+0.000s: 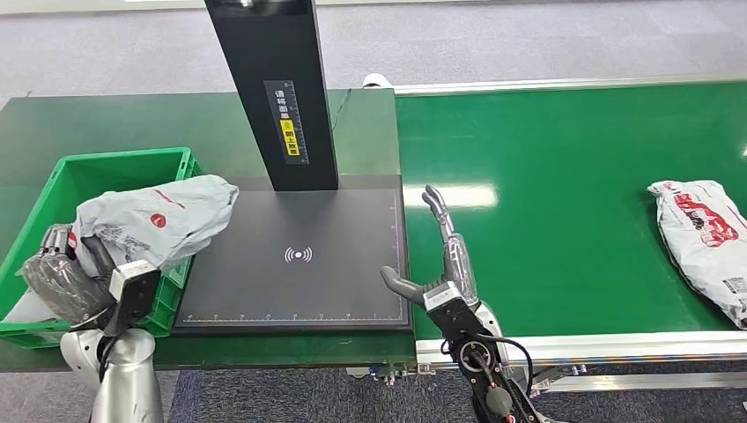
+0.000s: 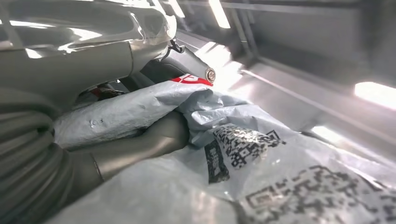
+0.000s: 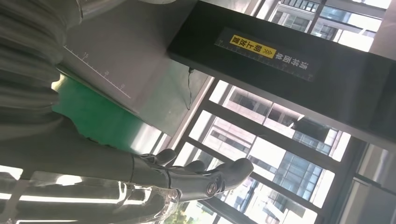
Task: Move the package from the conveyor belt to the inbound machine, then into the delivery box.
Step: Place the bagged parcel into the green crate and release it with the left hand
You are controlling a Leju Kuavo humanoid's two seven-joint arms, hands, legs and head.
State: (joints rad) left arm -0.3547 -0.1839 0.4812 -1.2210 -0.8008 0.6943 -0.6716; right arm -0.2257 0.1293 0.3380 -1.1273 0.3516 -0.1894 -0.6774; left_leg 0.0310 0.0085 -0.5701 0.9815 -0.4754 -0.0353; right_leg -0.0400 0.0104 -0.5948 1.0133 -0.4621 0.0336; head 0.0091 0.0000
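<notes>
The robot is holding a grey package in its left hand, the thumb and fingers wrapped round the crumpled plastic, and is carrying it over the near-right part of the green delivery box. Most of the package is hanging above the box, while one corner is reaching past the box's right wall towards the black scanning plate of the inbound machine just beside it. Judging by this, the step in hand is the drop into the box, and doing it well seems to call for bringing the hand further towards the box's middle, so that the overhanging corner is clearing the wall before the fingers are letting go; a release now might leave the bag draped on the rim. Inside the box, something pale is showing at the near-left corner, though what it is cannot be told, and the left wrist view is showing printed labels on grey plastic close under the hand. The right hand is standing open and holding nothing, fingers spread upright, just right of the machine's plate. A second package is lying on the conveyor belt, well away from the machine.
</notes>
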